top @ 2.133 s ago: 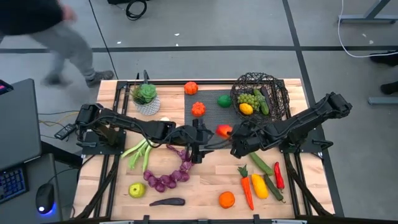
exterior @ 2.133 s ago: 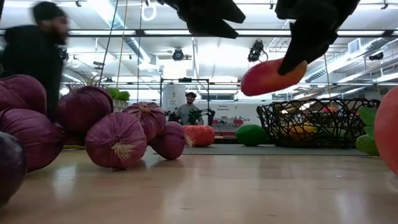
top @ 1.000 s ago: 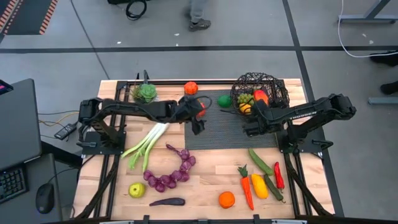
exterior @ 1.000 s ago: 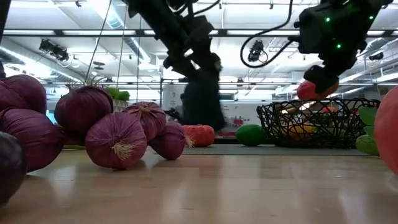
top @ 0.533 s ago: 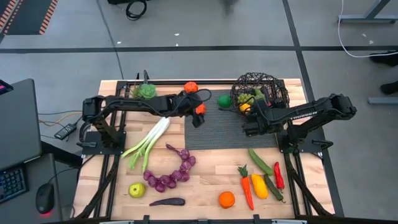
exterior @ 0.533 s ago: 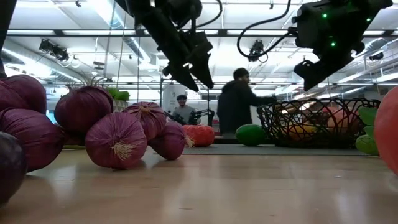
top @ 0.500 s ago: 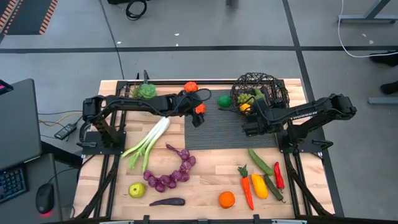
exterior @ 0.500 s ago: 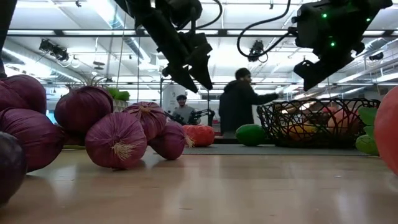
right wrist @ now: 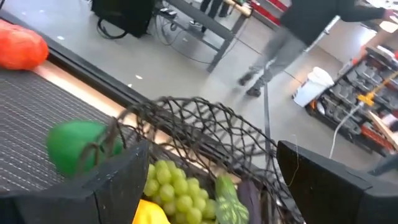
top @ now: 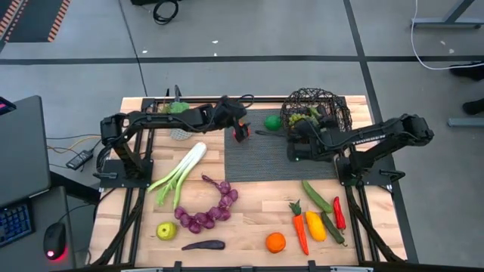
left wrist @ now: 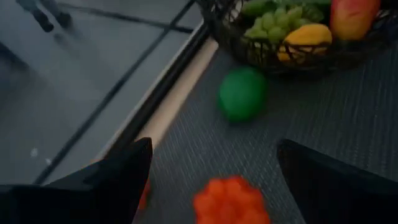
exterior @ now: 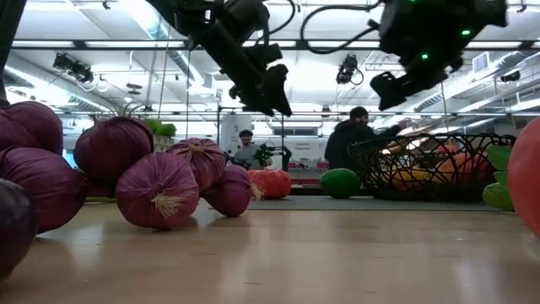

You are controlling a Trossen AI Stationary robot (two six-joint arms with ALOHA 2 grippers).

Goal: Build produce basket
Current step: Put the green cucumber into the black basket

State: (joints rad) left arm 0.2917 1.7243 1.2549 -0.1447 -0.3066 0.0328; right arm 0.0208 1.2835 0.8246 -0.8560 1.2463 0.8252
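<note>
My left gripper (top: 242, 132) hangs with its fingers spread apart and nothing between them, above the far left part of the dark mat (top: 265, 155), right over a small orange ribbed pepper (left wrist: 231, 200) that sits on the mat under its tips. Through the left wrist camera I see a smooth green fruit (left wrist: 244, 92) a little further along the mat, and beyond it the basket (left wrist: 298, 59). My right gripper (top: 292, 149) is also spread wide and empty, hovering over the mat just beside the basket (top: 318, 113) on its near side; its wrist camera looks across the woven rim at green grapes (right wrist: 171, 183), something yellow (right wrist: 149, 214) and a green cucumber-like piece (right wrist: 230, 205) inside. The left wrist camera adds a red-orange fruit (left wrist: 351, 15) in the basket too. The basket stands at the far right corner of the table (top: 249, 227). Outside it I still have the leek (top: 178, 172), the string of purple onions (top: 208, 211), a yellow-green apple (top: 166, 230), an aubergine (top: 203, 245), an orange (top: 275, 242), a carrot (top: 300, 227), a cucumber (top: 316, 196), a yellow pepper (top: 315, 225) and a red chilli (top: 339, 213). A potted plant (top: 178, 113) sits under my left arm. In the low view a person (exterior: 350, 139) in dark clothes stands behind the table
</note>
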